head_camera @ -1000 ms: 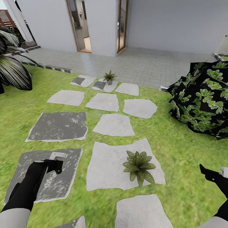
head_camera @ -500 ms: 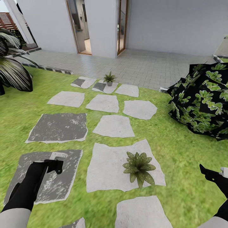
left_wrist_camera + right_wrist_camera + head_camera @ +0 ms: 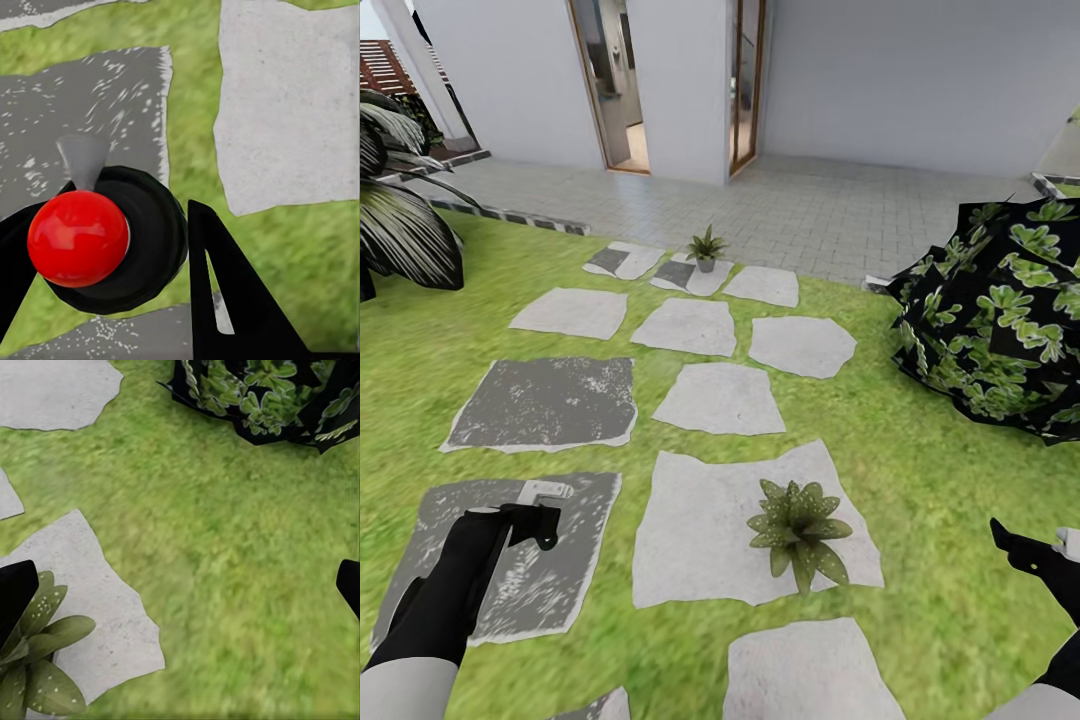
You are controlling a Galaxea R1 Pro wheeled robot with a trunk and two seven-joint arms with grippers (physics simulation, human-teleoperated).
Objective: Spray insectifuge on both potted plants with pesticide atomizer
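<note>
My left gripper [image 3: 532, 520] is shut on the pesticide atomizer [image 3: 543, 493], whose pale trigger head pokes out above a dark stepping stone [image 3: 510, 570]. In the left wrist view the bottle's red collar [image 3: 77, 238] and dark body sit between the black fingers [image 3: 225, 292]. One potted plant [image 3: 798, 525] stands on a pale stone [image 3: 690, 530] just right of that hand, and shows in the right wrist view as spotted leaves [image 3: 41, 660]. The other potted plant [image 3: 706, 247] stands far ahead near the paving. My right gripper [image 3: 1028, 548] hovers open over the lawn at the right, with nothing in it.
A big dark round bush [image 3: 1000, 310] fills the right side. A striped-leaf palm plant [image 3: 400, 220] stands at the far left. Grey paving [image 3: 810, 210], a white wall and an open doorway [image 3: 615, 90] lie ahead. Stepping stones [image 3: 720, 397] cross the lawn.
The whole picture has slid down a few pixels since a second ago, so the camera moved slightly. Both arms, the atomizer and the plants keep their places.
</note>
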